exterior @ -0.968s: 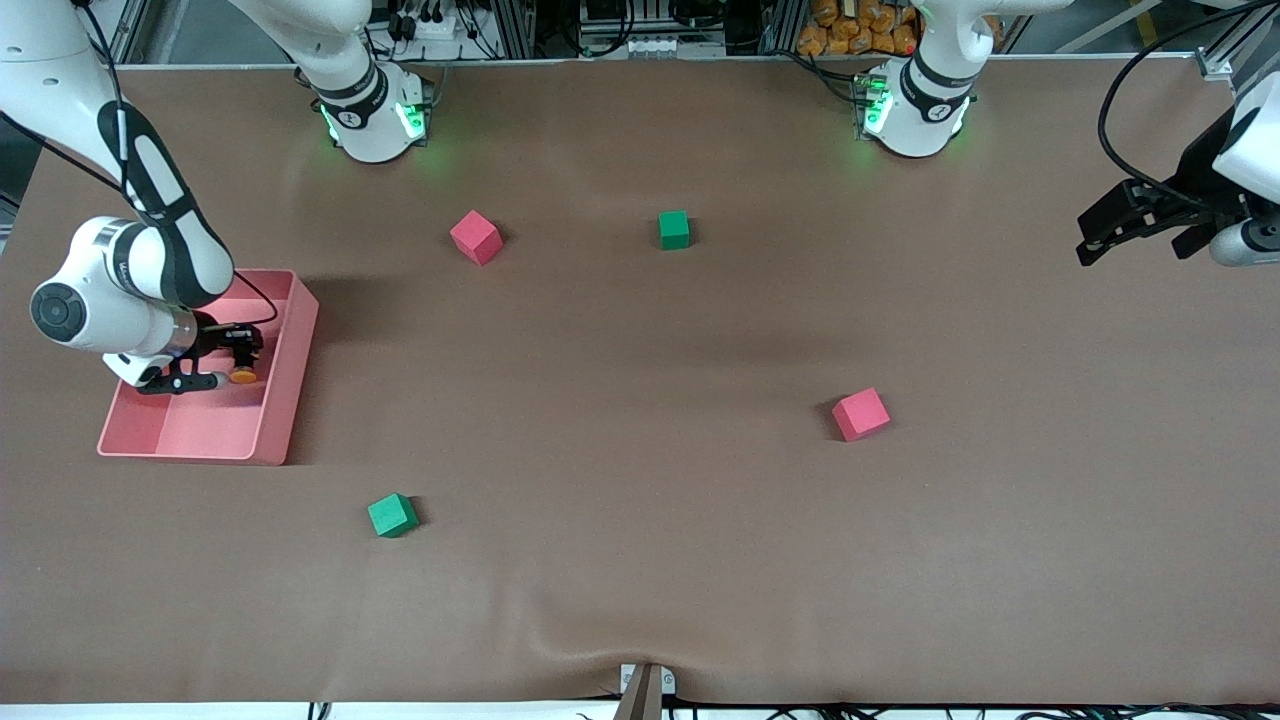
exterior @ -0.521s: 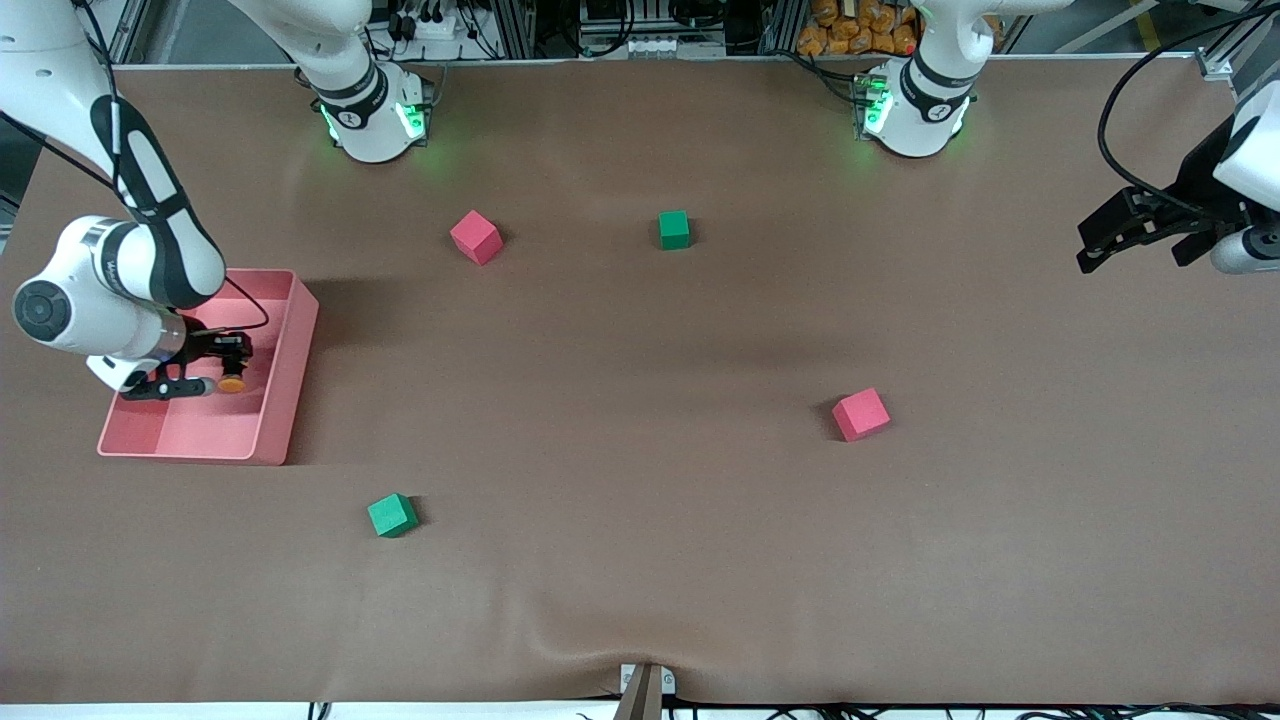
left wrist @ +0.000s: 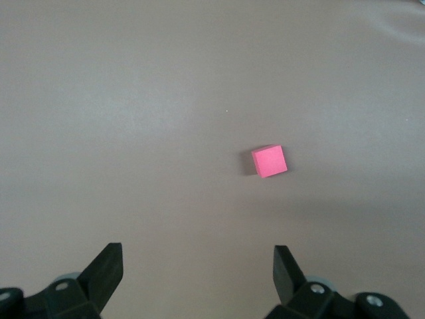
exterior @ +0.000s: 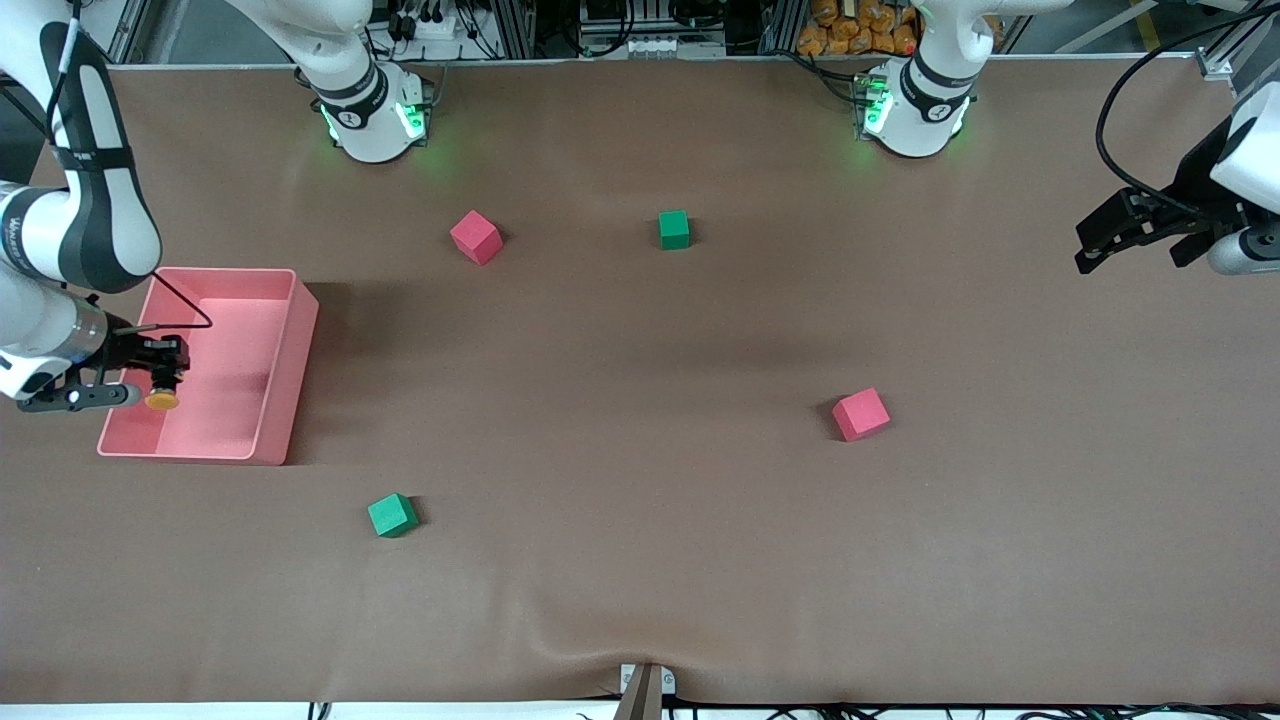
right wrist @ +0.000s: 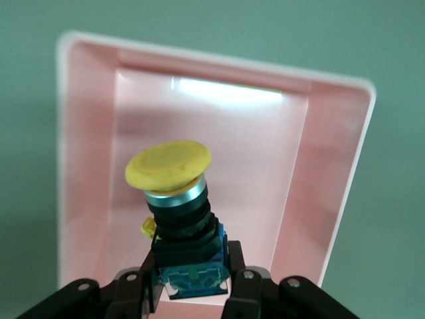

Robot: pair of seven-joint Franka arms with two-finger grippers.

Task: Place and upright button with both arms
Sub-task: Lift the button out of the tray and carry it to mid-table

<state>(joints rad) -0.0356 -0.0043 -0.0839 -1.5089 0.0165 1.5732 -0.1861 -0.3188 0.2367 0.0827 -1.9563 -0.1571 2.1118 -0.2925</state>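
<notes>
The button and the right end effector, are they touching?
Touching. The right wrist view shows the right end effector clamped on the button at its blue base.

Both arms are glossy white with black joint bands; green lights glow on their round bases at the frame's top. Black cables loop along them. The black grippers carry small silver screws

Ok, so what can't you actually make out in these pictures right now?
- Right tool, front view: whether the button is lifted above the pink bin or touching it; the top-down angle hides height.
- Right wrist view: a small yellow bit beside the button's body is too hidden to identify.
- Left tool, left wrist view: its body is cut off by the edge.
</notes>
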